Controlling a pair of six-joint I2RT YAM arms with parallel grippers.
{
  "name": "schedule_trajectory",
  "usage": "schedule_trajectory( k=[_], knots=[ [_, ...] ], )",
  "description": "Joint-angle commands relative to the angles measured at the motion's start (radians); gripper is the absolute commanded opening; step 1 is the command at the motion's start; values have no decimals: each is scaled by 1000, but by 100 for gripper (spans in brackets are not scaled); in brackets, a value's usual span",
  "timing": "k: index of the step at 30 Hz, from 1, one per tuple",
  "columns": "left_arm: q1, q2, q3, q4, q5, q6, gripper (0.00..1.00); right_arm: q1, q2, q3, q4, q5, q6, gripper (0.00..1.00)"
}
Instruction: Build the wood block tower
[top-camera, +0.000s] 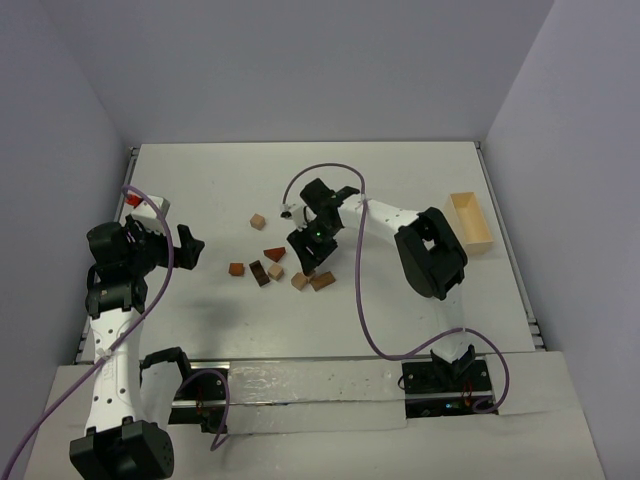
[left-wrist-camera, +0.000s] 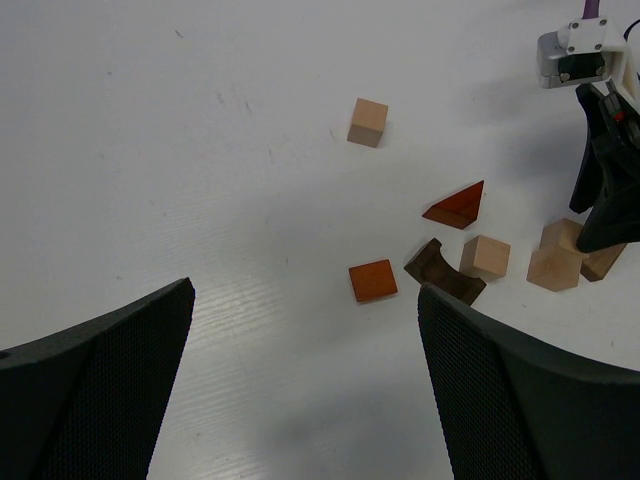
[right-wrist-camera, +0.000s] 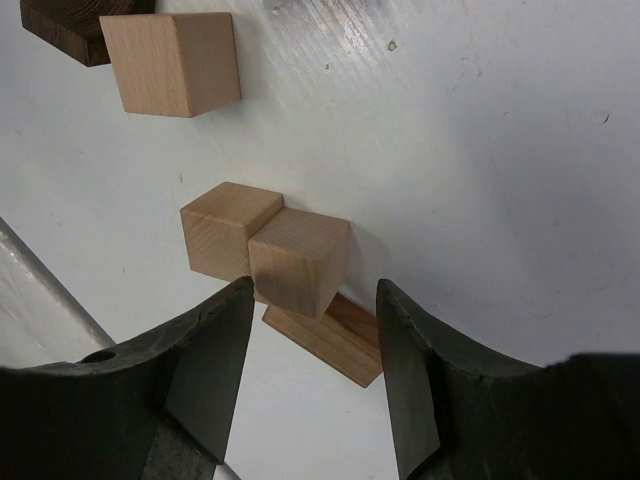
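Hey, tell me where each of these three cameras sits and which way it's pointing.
Top external: above and behind the arms, looking down on the table; both arms show, bases nearest.
Left wrist: on the left arm, looking obliquely across scattered blocks; its open left gripper frames the bottom.
Right wrist: close above two touching tan cubes; the open right gripper fills the bottom.
Shared: the left wrist view also shows those tan cubes, beside the right gripper.
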Motion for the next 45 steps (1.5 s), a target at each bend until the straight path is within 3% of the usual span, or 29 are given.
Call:
schedule_trajectory(
  k=[1, 2, 4, 5, 15, 22, 32, 45],
  knots=[
    [7, 0, 9, 19, 2, -11, 99, 1, -59, 44, -22, 10, 32, 67],
    [6, 0, 9, 20, 2, -12, 99, 1, -62, 45, -22, 15, 41, 72],
    [8, 0, 9, 20, 2, -13, 99, 2, -96, 35, -23, 41, 73, 97],
    [7, 0, 9, 20, 2, -13, 99, 3, -108, 28, -22, 48, 95, 99],
    [8, 0, 8, 20, -3, -14, 99, 133, -187, -20, -32, 422, 330, 100],
    [8, -6, 6, 23, -4, -16, 99, 225, -147, -18, -42, 485, 349, 100],
    [8, -6, 6, 21, -1, -13, 99, 231, -34, 43, -89, 545, 333, 100],
    [8, -7, 6, 21, 0, -13, 99, 231, 34, 106, -104, 469, 330, 100]
  ],
)
